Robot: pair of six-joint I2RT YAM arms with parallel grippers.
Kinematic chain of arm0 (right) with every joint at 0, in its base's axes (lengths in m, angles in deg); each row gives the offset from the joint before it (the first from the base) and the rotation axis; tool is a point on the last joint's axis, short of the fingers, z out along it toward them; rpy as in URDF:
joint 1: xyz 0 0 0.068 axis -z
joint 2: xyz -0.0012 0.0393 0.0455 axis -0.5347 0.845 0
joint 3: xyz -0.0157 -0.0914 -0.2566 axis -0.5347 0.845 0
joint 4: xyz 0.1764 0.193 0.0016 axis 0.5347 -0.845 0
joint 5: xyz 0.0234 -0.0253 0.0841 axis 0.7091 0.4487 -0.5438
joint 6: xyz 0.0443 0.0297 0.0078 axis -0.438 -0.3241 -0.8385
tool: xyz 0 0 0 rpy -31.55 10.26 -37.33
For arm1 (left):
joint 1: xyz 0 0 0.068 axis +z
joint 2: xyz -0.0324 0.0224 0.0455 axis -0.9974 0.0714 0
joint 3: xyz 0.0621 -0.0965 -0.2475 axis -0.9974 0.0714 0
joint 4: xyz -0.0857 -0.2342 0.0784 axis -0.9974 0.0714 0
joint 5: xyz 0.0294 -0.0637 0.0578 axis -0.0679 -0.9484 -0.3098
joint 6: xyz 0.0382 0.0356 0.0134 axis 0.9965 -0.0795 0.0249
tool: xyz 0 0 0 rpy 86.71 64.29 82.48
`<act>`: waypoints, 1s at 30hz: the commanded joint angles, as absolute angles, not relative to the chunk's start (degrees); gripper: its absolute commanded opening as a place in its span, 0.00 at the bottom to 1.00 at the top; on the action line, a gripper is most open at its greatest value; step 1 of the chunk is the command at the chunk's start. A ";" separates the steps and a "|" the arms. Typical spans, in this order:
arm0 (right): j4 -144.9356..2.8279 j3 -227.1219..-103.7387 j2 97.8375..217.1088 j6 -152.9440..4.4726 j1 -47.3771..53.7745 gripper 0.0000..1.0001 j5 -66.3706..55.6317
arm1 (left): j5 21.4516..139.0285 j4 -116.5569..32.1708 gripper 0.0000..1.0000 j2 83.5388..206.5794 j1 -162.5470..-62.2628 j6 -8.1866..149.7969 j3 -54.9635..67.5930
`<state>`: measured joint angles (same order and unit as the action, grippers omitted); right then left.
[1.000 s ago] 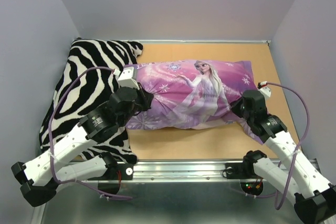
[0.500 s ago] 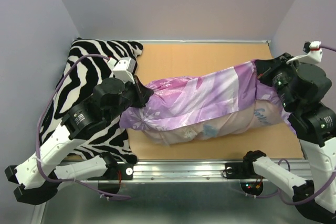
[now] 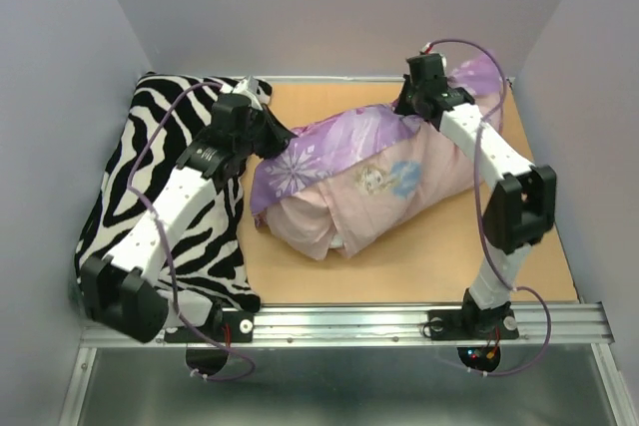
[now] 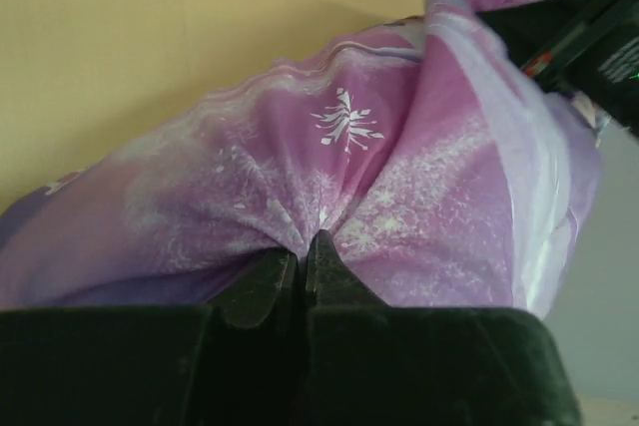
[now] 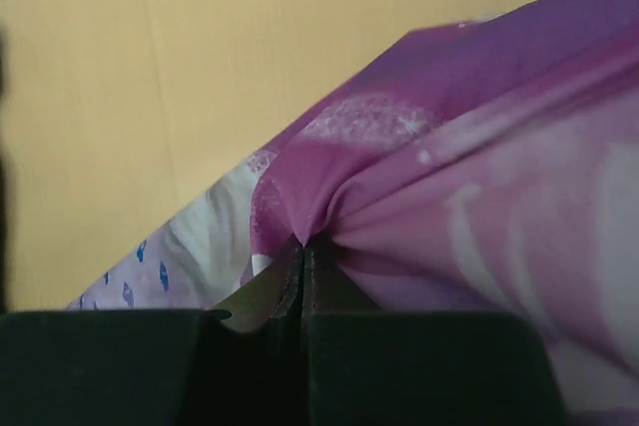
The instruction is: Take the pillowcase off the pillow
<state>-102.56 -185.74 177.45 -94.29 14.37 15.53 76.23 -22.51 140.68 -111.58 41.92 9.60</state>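
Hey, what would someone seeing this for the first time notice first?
The pink-purple pillowcase is bunched mid-scene and stretched toward the far right corner. The left arm and right arm each have jaws shut on it, one at each end. A bold zebra cushion lies at the far left.

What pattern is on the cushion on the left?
The cushion has black-and-white zebra stripes; top view shows it best.

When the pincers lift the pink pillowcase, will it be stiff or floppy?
Probably floppy: the pillowcase gathers into fine folds where the left pincer nips it. Likely thin and light, as it drapes between both grips. It might slip, since the right pincer holds only a small pinch.
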 commanded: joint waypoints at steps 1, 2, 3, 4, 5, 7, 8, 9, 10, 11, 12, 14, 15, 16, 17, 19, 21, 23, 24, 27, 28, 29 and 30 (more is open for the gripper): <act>-97.02 -192.01 184.66 -96.86 16.86 0.01 8.34 | 65.91 -38.95 0.18 147.40 -108.94 38.17 8.18; -96.04 -192.27 186.59 -97.13 17.38 0.01 7.29 | 65.83 -39.21 0.22 149.09 -107.98 38.18 7.56; -95.51 -193.76 189.30 -97.39 17.65 0.01 6.93 | 66.35 -39.47 0.27 150.32 -107.79 38.70 6.16; -94.81 -194.55 190.81 -97.91 17.82 0.00 6.06 | 68.44 -39.30 0.40 152.16 -107.79 40.18 5.19; -94.37 -195.52 191.78 -97.92 18.08 0.01 5.35 | 69.77 -38.43 0.46 152.88 -107.79 41.15 4.05; -93.58 -198.84 193.45 -97.92 18.18 0.19 4.21 | 72.32 -37.28 0.55 154.46 -107.70 43.18 0.54; -93.49 -200.09 194.51 -97.31 18.18 0.29 3.68 | 74.59 -35.71 0.61 155.08 -107.70 44.93 -0.78; -93.40 -201.23 194.95 -97.13 18.26 0.40 3.42 | 75.57 -34.91 0.63 155.60 -107.70 45.81 -3.23; -93.40 -202.55 195.13 -96.87 18.26 0.55 3.15 | 76.19 -34.38 0.64 156.74 -107.62 46.34 -4.12; -93.48 -204.91 195.39 -96.52 18.44 0.61 2.72 | 76.28 -33.33 0.65 157.45 -107.53 46.70 -5.53; -93.49 -205.72 195.05 -96.51 18.61 0.67 2.71 | 76.37 -32.97 0.65 157.98 -107.53 46.79 -5.80; -93.40 -207.38 192.86 -96.69 18.61 0.81 3.76 | 75.85 -33.32 0.66 158.42 -107.70 46.53 -4.93; -93.40 -208.18 192.15 -96.51 18.70 0.84 3.77 | 75.93 -34.37 0.66 158.25 -107.79 46.53 -3.53; -93.48 -208.88 191.36 -95.82 18.62 0.85 3.68 | 76.54 -34.46 0.66 158.25 -107.96 46.61 -2.82; -93.57 -209.50 190.48 -95.81 18.61 0.86 3.85 | 77.07 -34.55 0.66 158.07 -108.23 46.44 -2.03; -93.49 -210.03 187.58 -95.90 18.61 0.87 4.29 | 78.56 -35.60 0.66 156.50 -108.67 44.25 1.57; -93.40 -208.46 184.33 -95.72 18.61 0.88 4.12 | 83.65 -38.23 0.69 154.57 -110.33 42.49 6.40; -92.35 -206.70 182.14 -95.20 18.61 0.88 4.03 | 88.47 -40.87 0.71 151.40 -111.21 40.82 8.95; -91.82 -205.65 180.99 -94.93 18.61 0.89 3.59 | 90.59 -41.92 0.73 150.87 -111.30 40.73 9.31; -88.22 -201.16 176.95 -93.44 18.61 0.91 2.71 | 94.20 -40.63 0.78 150.69 -111.31 43.43 6.95; -87.86 -200.37 175.46 -93.00 18.61 0.92 0.36 | 96.39 -40.18 0.89 150.34 -111.31 44.75 5.03; -87.86 -199.67 174.75 -93.08 18.61 0.92 -0.53 | 97.37 -40.18 0.91 150.08 -111.31 45.38 4.31; -87.86 -198.35 173.35 -93.09 18.61 0.92 -1.32 | 98.42 -38.79 0.93 149.72 -111.31 45.90 3.87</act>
<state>-91.50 -201.67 176.92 -94.84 18.81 2.70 91.97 -38.35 152.61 -110.81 42.62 7.68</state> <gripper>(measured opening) 0.920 0.907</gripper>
